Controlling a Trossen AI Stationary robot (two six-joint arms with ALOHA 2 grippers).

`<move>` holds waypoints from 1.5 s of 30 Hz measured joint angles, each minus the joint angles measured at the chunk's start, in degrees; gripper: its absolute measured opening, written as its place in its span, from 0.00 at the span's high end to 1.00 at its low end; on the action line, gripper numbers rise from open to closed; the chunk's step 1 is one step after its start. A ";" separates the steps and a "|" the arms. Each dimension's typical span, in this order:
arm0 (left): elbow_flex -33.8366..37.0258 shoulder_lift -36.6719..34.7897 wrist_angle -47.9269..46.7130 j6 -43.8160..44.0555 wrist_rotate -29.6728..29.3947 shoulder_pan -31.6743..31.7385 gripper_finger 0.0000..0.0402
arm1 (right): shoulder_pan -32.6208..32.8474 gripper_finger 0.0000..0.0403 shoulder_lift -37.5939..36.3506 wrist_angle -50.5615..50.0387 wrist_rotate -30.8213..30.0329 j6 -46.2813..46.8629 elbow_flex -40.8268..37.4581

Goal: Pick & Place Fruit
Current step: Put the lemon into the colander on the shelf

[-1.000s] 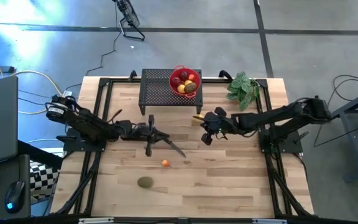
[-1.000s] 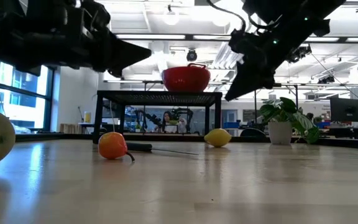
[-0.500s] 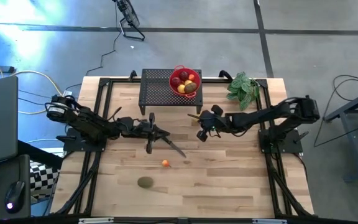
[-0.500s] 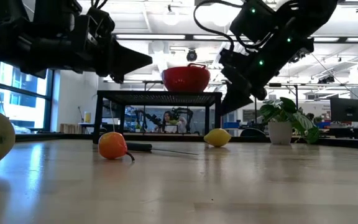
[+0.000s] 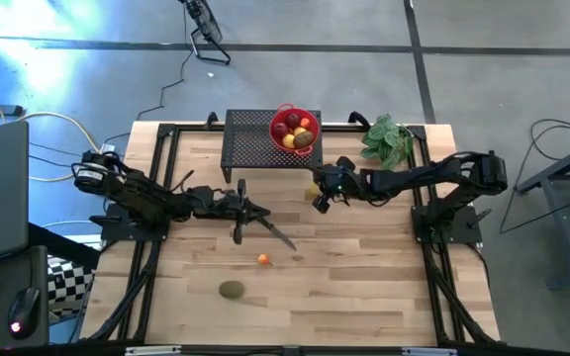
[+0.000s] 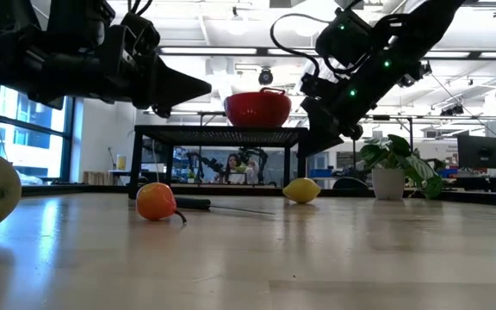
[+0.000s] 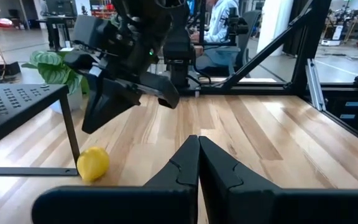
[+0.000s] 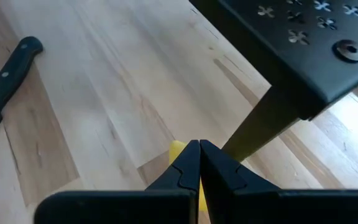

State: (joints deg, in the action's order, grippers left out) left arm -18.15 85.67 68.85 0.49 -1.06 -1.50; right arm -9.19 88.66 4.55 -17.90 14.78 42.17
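On black rack [image 5: 255, 138]: red bowl [image 5: 283, 115] holding red, yellow fruit [image 5: 296, 132].

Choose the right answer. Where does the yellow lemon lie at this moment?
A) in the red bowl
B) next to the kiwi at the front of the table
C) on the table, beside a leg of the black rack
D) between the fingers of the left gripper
C: the lemon rests on the wooden table close to a leg of the black rack, held by neither gripper.

Fruit bowl [image 5: 295, 130] on rack [image 5: 250, 143], lemon [image 6: 301, 190] beside.
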 joint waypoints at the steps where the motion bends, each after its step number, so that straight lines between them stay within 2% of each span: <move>1: 0.00 0.00 0.01 0.00 0.00 0.00 1.00 | -0.01 0.99 0.00 0.01 0.03 0.16 0.00; 8: 0.00 0.00 0.12 0.00 -0.15 0.01 1.00 | 0.17 0.99 0.05 0.27 -0.11 1.78 0.00; 12: 0.00 0.00 0.14 0.00 -0.15 0.02 1.00 | 0.34 0.99 2.70 1.87 -0.33 2.05 0.02; 19: -0.02 0.00 0.02 0.02 -0.13 0.00 1.00 | 0.57 0.99 7.29 9.48 -3.14 -0.50 0.07; 31: -0.02 0.00 0.16 -0.04 -0.11 0.00 1.00 | 0.13 0.99 7.34 3.09 -2.65 0.43 0.04; 39: -0.02 0.00 0.10 0.00 0.09 0.00 1.00 | 1.96 0.99 7.34 1.90 0.64 1.72 0.02; 45: -0.02 0.00 0.01 0.00 0.07 0.00 1.00 | 3.94 0.99 3.34 0.12 0.22 1.93 0.00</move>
State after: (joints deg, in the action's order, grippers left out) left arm -18.17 85.67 68.86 0.49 -0.99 -1.50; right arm -5.25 92.01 4.67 -17.67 16.71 42.17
